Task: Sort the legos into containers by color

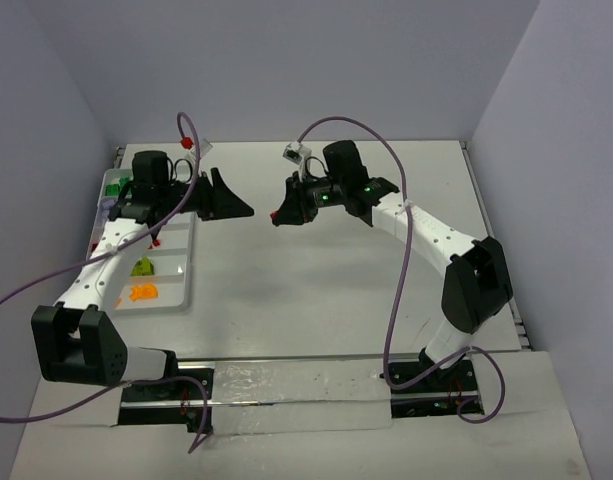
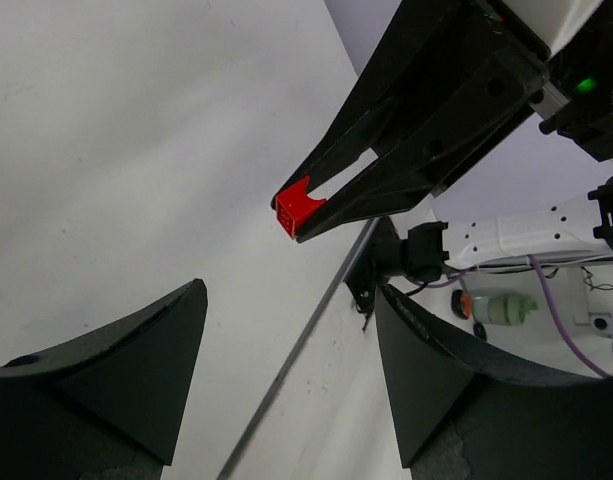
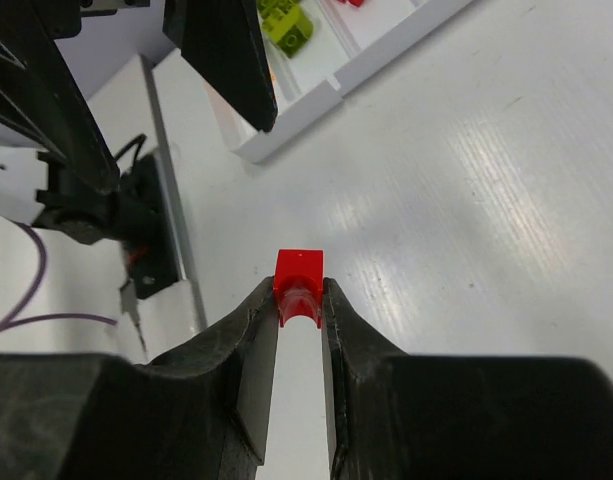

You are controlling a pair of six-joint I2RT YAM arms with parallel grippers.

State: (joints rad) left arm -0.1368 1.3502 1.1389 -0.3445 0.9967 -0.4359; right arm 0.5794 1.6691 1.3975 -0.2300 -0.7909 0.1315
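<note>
My right gripper [image 1: 279,217] is shut on a small red lego [image 3: 299,285] at its fingertips and holds it above the table, pointing left. The red lego also shows in the left wrist view [image 2: 295,209] and in the top view [image 1: 276,216]. My left gripper [image 1: 244,210] is open and empty, pointing right, a short gap from the red lego. The white tray [image 1: 189,290] lies at the left with lime green legos [image 1: 142,267], orange legos [image 1: 141,293], dark green legos [image 1: 114,186] and a red one [image 1: 158,241] in separate compartments. Its corner shows in the right wrist view [image 3: 286,130].
A grey wall closes the table at the back and sides. A metal rail runs along the near table edge [image 1: 286,385]. Purple cables [image 1: 396,290] loop from both arms. A bottle-like object [image 2: 501,306] stands off the table.
</note>
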